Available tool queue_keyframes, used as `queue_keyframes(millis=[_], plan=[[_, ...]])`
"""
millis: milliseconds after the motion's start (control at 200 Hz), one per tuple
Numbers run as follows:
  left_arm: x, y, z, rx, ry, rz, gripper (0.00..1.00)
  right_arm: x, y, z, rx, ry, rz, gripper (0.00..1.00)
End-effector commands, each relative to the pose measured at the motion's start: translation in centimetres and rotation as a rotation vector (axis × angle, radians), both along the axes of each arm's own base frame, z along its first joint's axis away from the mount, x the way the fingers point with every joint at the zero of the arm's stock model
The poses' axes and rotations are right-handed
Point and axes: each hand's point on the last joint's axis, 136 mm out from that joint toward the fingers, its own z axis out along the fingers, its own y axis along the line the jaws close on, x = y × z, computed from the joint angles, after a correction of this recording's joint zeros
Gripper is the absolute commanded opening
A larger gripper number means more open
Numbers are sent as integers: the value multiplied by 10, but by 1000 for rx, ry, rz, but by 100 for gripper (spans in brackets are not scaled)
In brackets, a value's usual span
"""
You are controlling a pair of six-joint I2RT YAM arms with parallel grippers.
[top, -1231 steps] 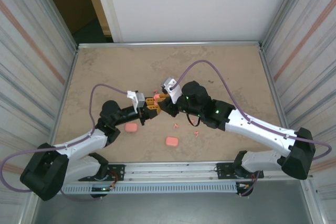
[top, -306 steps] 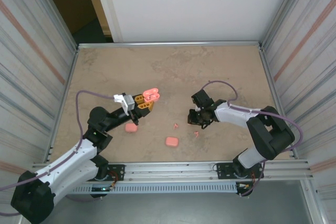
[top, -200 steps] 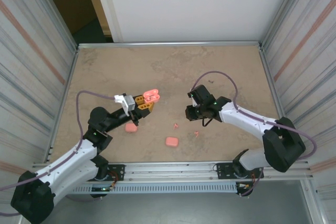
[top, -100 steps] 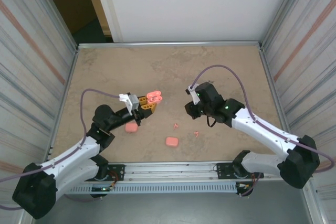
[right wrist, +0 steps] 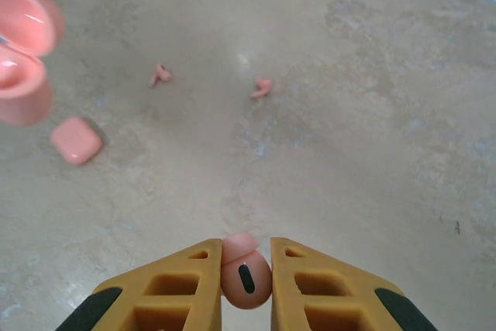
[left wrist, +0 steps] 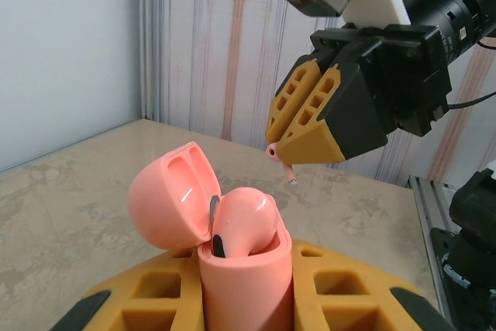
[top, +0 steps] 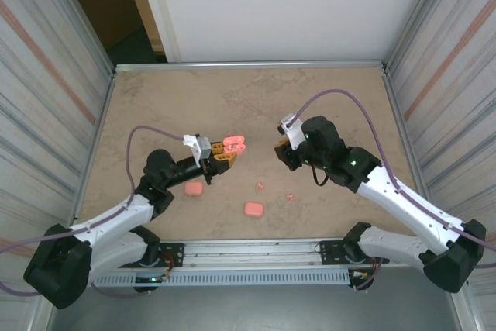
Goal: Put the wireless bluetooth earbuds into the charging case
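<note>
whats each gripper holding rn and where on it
Left gripper: the open charging case, clamped around its lower body. Right gripper: one earbud, pinched at its rounded head, stem tip poking out.

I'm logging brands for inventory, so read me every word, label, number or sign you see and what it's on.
Nothing can be read here.
Tiny white print on the right arm's black wrist housing: too small and blurred to read.
No lettering on the open charging case or the earbud.
</note>
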Motion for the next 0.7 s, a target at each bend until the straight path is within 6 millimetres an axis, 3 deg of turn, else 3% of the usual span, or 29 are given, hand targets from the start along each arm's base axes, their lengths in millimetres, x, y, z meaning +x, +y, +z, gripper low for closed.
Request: queue_keyframes(millis=[0,311,692], plan=[[-7,-6,26,-47,-60,-61,0,-7,12,38,45,-111,96,18],[-7,-11,23,-41,-42,-88,0,-19,36,71,66,-226,221,18],[-9,-13,22,-32,-34,-110,0,-21,69,80,17,-293,327,18]])
